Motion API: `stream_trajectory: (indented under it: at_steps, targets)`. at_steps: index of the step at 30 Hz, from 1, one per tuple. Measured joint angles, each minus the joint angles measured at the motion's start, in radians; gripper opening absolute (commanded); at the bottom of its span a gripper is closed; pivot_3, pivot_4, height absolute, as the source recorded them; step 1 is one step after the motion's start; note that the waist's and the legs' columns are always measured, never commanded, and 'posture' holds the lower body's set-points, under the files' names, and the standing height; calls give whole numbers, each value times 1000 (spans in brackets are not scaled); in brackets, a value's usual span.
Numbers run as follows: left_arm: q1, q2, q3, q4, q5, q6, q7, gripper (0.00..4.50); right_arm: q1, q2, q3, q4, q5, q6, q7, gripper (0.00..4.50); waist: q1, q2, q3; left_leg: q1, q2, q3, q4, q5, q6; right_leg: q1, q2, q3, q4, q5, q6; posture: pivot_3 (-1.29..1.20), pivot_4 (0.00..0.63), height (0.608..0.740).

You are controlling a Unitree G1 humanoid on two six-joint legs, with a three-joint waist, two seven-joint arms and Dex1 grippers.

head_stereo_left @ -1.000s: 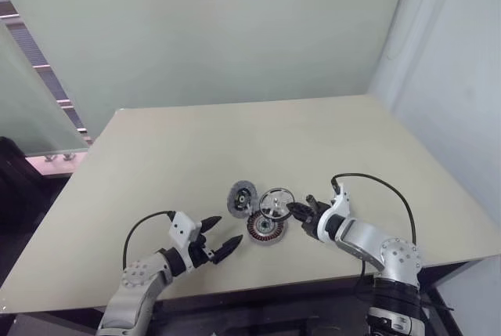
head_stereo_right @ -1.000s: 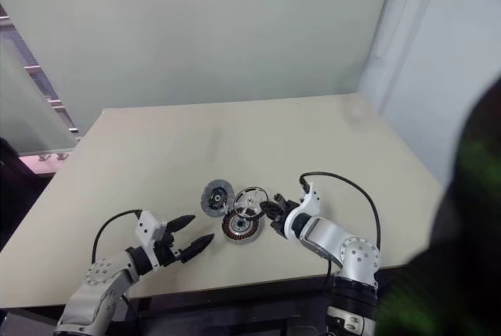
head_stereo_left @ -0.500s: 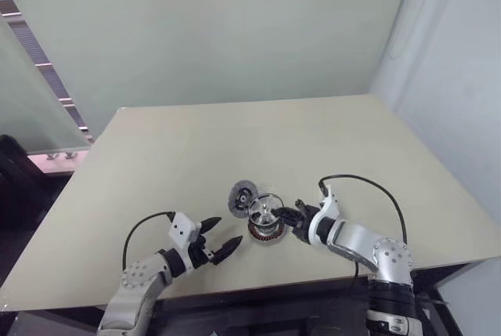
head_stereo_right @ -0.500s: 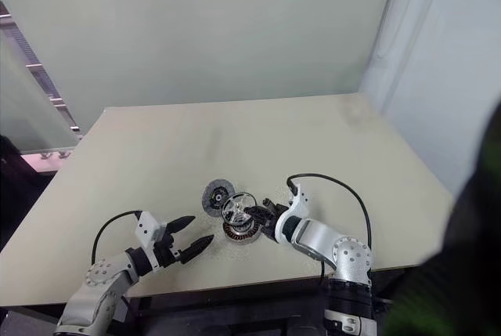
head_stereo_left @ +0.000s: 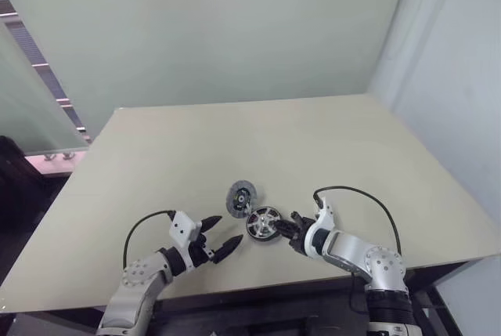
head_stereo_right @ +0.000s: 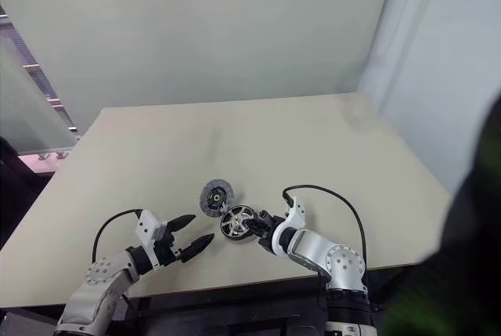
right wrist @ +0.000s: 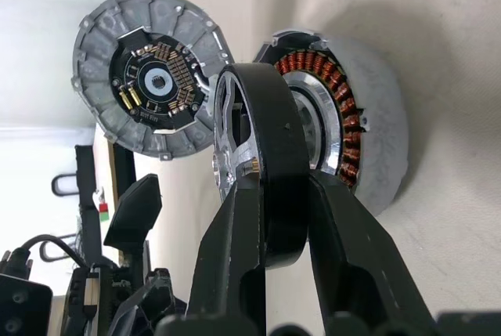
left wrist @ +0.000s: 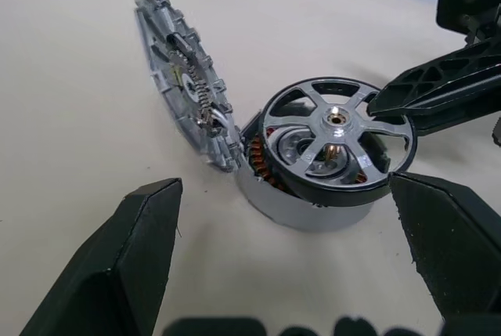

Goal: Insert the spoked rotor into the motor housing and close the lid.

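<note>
Since a second ago we see the right gripper (right wrist: 270,218) carry the spoked rotor (left wrist: 338,140) down and leftward, from tilted above the table (head_stereo_left: 156,164) to sitting over the motor housing (left wrist: 270,195). Its fingers pinch the rotor's black rim. Our left gripper (head_stereo_left: 215,236) waits near the housing with fingers spread wide, holding nothing. Leaning against the housing's far-left side, the lid (head_stereo_left: 242,198) stands on edge.
</note>
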Motion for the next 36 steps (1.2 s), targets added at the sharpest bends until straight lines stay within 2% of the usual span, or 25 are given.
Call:
stream_trajectory:
  at_steps: [10, 32, 36]
  targets:
    - [1, 0, 0, 0, 0, 0, 0, 4500, -5, -1, 24, 20, -11, -37, 17, 400, 0, 0, 0, -1, 7, 0, 6, 0, 0, 0, 9, 2, 1, 0, -1, 0, 0, 740]
    - [10, 0, -1, -1, 0, 0, 0, 4500, -14, 0, 61, 41, -25, -95, 30, 400, 0, 0, 0, -1, 9, 1, 7, 0, 0, 0, 11, 2, 1, 0, -3, 0, 0, 740]
    - [10, 0, -2, -1, 0, 0, 0, 4500, -14, 0, 64, 42, -35, -95, 30, 1804, 1, 0, 0, -1, 9, 1, 7, 0, 0, 0, 11, 2, 1, 1, -2, 0, 0, 740]
